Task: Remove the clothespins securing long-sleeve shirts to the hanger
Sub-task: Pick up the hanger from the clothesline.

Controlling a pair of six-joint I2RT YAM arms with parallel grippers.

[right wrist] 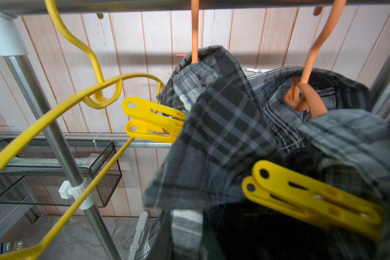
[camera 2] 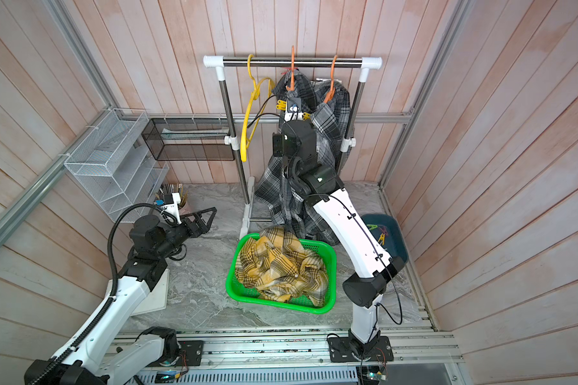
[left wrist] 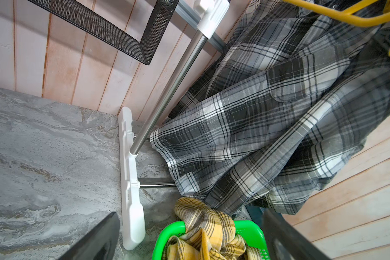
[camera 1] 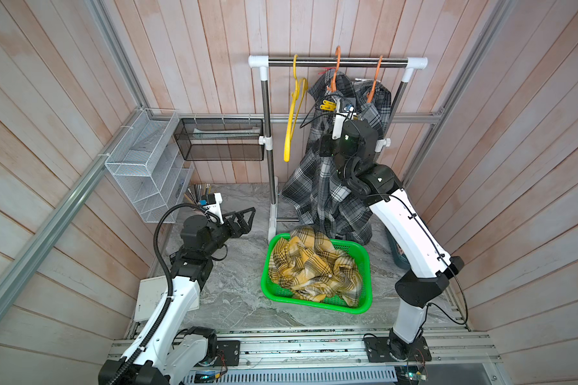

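Right wrist view: right end effector [camera 1: 346, 113] grip indiscernible near yellow clothespin [right wrist: 313, 198]; left end effector [camera 1: 249, 221] released. Risk: snagged cloth drags grey plaid shirt [right wrist: 223, 135] off orange hanger [right wrist: 195, 33].

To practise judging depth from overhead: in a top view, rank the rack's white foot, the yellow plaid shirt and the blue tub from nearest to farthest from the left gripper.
1. Rack's white foot, just beside the open left gripper.
2. Yellow plaid shirt, heaped in the green basket, mid-table.
3. Blue tub, far over on the right side.
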